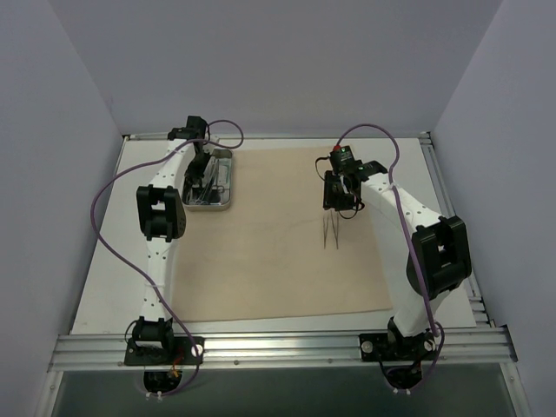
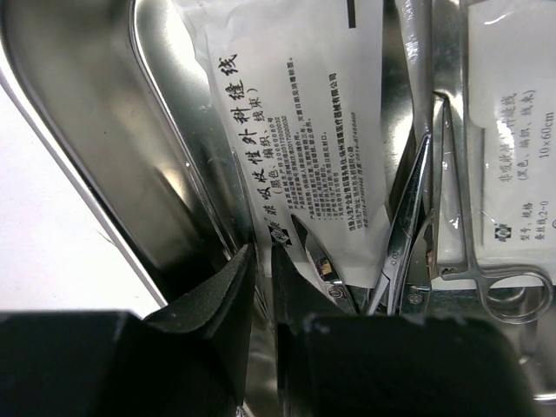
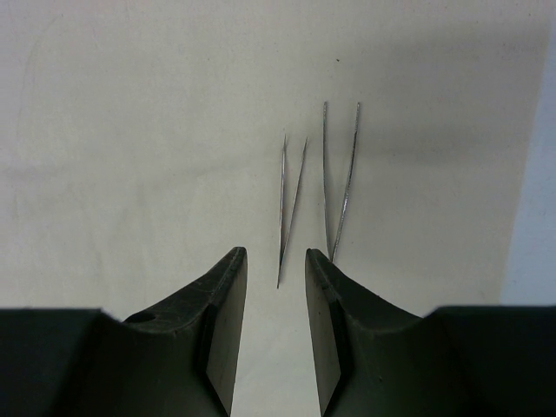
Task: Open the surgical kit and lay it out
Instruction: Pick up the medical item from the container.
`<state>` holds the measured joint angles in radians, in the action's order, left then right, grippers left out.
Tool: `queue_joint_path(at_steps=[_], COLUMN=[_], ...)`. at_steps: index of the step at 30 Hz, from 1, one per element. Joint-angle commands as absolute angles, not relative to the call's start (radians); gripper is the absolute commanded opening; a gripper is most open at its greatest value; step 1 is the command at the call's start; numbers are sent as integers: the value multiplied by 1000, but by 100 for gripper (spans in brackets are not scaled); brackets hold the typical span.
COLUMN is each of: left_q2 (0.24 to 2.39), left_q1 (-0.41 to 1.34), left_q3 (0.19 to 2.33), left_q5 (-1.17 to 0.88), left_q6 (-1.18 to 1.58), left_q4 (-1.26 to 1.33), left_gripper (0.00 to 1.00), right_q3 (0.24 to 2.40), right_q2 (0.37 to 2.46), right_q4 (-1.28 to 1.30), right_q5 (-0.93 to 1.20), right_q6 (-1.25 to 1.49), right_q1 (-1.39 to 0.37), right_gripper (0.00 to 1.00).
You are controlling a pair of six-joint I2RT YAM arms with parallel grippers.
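Observation:
The beige cloth wrap (image 1: 278,261) lies spread flat over the table. The steel tray (image 1: 208,207) stands at its far left corner. My left gripper (image 1: 201,174) is down inside the tray. In the left wrist view, its jaws (image 2: 262,254) are closed to a narrow gap on the lower corner of a printed clear packet (image 2: 295,113). A second packet (image 2: 512,130) and steel scissor-handled instruments (image 2: 408,217) lie beside it in the tray (image 2: 95,130). My right gripper (image 1: 337,207) is open and empty, just above two thin tweezers (image 1: 330,230) lying side by side on the cloth (image 3: 130,130). One pair's tip (image 3: 280,265) points between my right gripper's (image 3: 276,254) fingers, and the other pair (image 3: 331,243) lies just to the right.
Grey walls enclose the table on three sides. An aluminium rail (image 1: 278,346) carrying both arm bases runs along the near edge. A strip of white table top (image 1: 104,261) shows to the left of the cloth.

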<state>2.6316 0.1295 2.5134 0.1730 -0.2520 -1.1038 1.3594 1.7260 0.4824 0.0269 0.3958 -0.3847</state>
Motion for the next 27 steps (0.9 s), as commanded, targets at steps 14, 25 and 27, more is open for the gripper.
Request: queue_joint_path(at_steps=[14,25,27], left_q2=[2617,2485,2456], left_q1=[127,126,126], left_q3=[2591,2579,2576], left_q5=[248,223,172], left_q6=[-218,-150,-135], left_q4=[-1120,-1083,-1080], left_gripper=[2,2,2], right_q3=[1382,1393,1397], right_q2=[1693,1689,1684], right_q4=[515,514,512], right_q5=[14,17,17], right_q6=[397,397,397], right_q1=[-379,-380,-380], right_gripper=[30,30,30])
